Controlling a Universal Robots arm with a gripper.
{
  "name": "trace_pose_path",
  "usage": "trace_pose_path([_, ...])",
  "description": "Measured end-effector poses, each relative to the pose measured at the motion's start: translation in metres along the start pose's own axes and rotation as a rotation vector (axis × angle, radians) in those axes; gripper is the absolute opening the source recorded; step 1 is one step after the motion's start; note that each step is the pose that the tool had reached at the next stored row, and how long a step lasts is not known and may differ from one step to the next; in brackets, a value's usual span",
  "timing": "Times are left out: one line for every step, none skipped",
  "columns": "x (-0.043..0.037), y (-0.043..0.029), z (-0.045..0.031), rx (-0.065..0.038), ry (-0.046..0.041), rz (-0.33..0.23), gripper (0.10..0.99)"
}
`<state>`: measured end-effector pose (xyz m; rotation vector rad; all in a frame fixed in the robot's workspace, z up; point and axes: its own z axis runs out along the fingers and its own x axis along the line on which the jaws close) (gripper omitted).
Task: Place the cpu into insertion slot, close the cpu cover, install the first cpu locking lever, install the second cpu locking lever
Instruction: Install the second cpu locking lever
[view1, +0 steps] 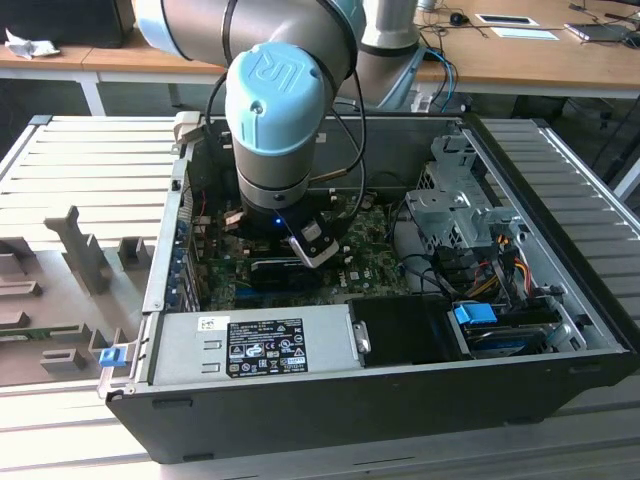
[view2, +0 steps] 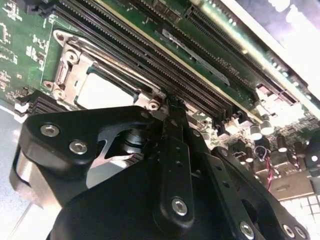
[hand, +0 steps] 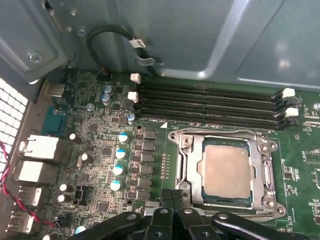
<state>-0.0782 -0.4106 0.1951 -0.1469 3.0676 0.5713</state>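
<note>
One open computer case lies on its side in the exterior view, and the arm reaches down into it over the green motherboard. Four long black memory slots run along one side of the insertion slot in the first wrist view. The cpu cover lies flat over the socket, framing the cpu, which sits seated in the slot; both wrist views show it there. The gripper hangs low just beside the socket's edge, its fingertips drawn together with nothing between them.
</note>
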Motion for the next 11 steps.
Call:
trace_pose_path([-0.0001, 0.0018, -0.0046, 0.000, 0.0001, 0.000, 0.106])
trace_pose_path([-0.0002, 0.0032, -0.0083, 0.000, 0.0002, 0.000, 0.106])
trace_pose_path([-0.0003, 0.0049, -0.0127, 0.000, 0.0001, 0.000, 0.106])
trace_pose_path([-0.0004, 0.0063, -0.0163, 0.000, 0.0003, 0.000, 0.106])
trace_pose_path([-0.0006, 0.0085, -0.0219, 0.000, 0.0008, 0.001, 0.106])
trace_pose_path([-0.0007, 0.0096, -0.0250, 0.000, 0.0012, 0.001, 0.106])
trace_pose_path([-0.0008, 0.0105, -0.0274, 0.000, 0.0013, 0.001, 0.106])
trace_pose_path([-0.0010, 0.0120, -0.0312, 0.000, 0.0014, 0.001, 0.106])
trace_pose_path([-0.0010, 0.0121, -0.0313, 0.000, 0.0013, 0.001, 0.106])
trace_pose_path([-0.0010, 0.0121, -0.0313, 0.000, 0.0012, 0.001, 0.106])
trace_pose_path([-0.0010, 0.0121, -0.0314, 0.000, 0.0012, 0.001, 0.106])
